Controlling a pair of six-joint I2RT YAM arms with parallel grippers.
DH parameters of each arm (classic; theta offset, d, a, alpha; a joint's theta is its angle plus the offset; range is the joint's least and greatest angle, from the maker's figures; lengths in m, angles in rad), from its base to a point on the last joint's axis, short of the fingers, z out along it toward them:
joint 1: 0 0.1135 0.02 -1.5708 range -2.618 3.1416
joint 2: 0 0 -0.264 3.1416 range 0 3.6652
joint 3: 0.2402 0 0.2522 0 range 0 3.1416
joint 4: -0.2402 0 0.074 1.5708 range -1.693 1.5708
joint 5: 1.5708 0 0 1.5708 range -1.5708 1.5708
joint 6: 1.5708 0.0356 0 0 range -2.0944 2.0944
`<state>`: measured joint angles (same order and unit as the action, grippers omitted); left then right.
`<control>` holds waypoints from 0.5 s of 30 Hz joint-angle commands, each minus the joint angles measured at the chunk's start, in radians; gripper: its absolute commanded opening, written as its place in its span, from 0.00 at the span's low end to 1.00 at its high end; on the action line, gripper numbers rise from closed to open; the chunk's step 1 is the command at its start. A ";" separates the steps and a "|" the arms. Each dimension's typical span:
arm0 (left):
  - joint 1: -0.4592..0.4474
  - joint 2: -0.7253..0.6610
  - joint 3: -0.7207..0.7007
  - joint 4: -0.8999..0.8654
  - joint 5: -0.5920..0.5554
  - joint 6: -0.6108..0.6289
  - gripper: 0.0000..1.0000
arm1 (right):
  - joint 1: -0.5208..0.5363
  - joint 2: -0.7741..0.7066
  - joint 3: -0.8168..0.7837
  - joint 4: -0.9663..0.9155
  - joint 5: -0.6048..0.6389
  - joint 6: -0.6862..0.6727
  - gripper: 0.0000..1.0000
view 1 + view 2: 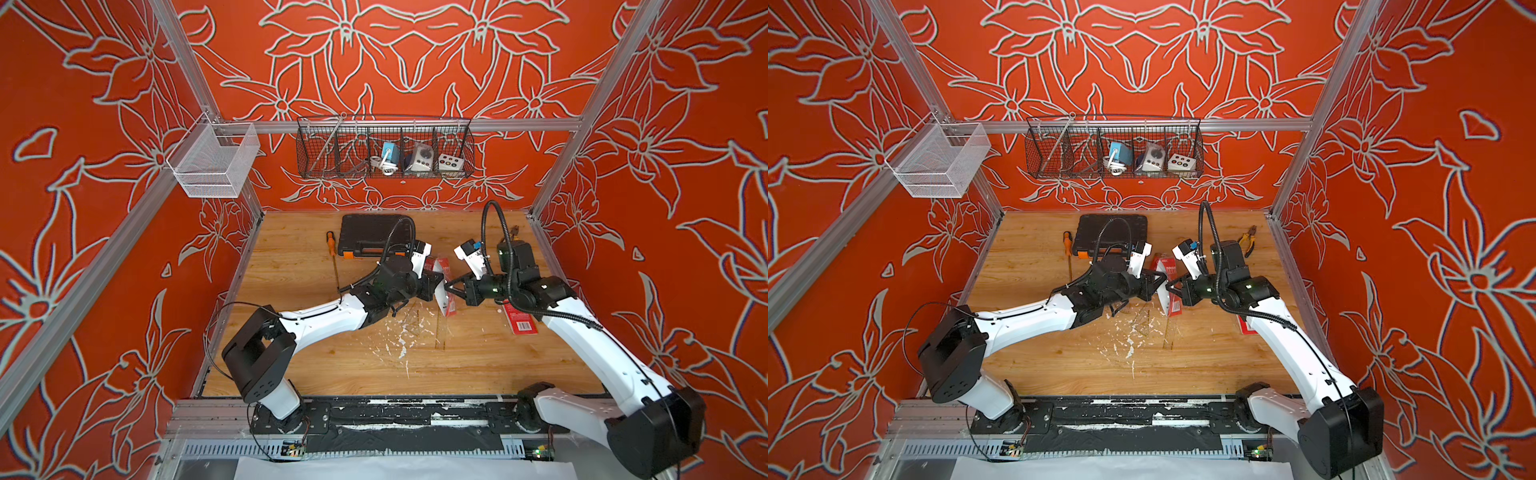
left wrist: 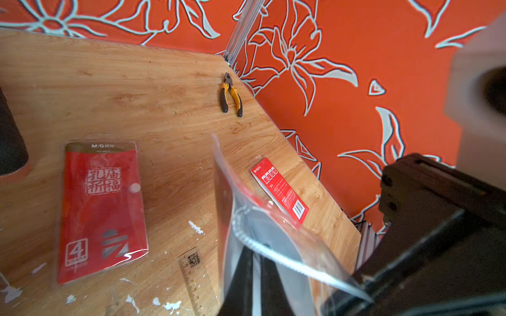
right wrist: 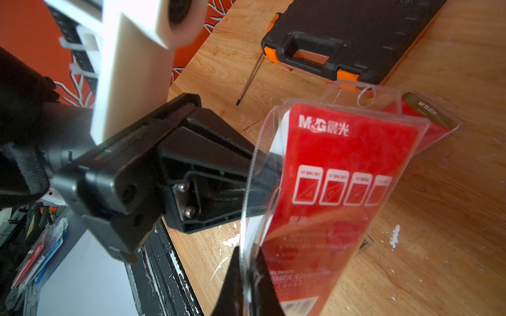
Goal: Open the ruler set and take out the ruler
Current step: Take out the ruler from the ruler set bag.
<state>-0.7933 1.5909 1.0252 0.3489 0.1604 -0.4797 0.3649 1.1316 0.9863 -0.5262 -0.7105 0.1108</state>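
So right now both claws are pinched tight on the same thing. The ruler set (image 3: 342, 191), a clear pouch with a red card in it, is held up off the table (image 1: 332, 365) around the middle, standing on its edge between them. The left gripper (image 1: 436, 284) has nipped the clear wall on its own side and the right gripper (image 1: 452, 289) has the opposite wall, so the two tips sit nearly nose to nose with just plastic between. The pouch's long axis runs roughly back-to-front, crosswise to both claws, with the hang-hole end toward the back edge. Neither arm is really nearer, they're both right on it. My read is the next bit is pulling the two walls apart to pop the mouth, each claw backing off toward its own side edge of the table. Glare on the plastic is bad enough that I can't tell whether the ruler is inside this pouch. Fwiw a second red set (image 2: 101, 208) lies flat just behind it. A loose red card (image 2: 279, 191) lies near the right edge, and a loose clear ruler (image 2: 191, 276) lies on the wood just toward the front edge.
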 commanded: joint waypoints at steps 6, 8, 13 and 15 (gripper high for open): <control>-0.001 -0.027 -0.026 0.023 -0.054 -0.021 0.00 | 0.003 -0.023 -0.009 -0.002 0.094 -0.048 0.00; -0.001 -0.035 -0.033 0.032 -0.059 -0.027 0.00 | 0.003 -0.023 -0.019 0.006 0.114 -0.050 0.00; -0.001 -0.053 -0.052 0.056 -0.060 -0.049 0.00 | 0.003 -0.017 -0.046 0.042 0.159 -0.038 0.00; -0.001 -0.064 -0.061 0.065 -0.062 -0.056 0.00 | 0.003 -0.012 -0.054 0.055 0.187 -0.034 0.00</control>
<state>-0.7933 1.5715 0.9775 0.3733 0.1139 -0.5220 0.3672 1.1290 0.9497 -0.5114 -0.5812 0.0887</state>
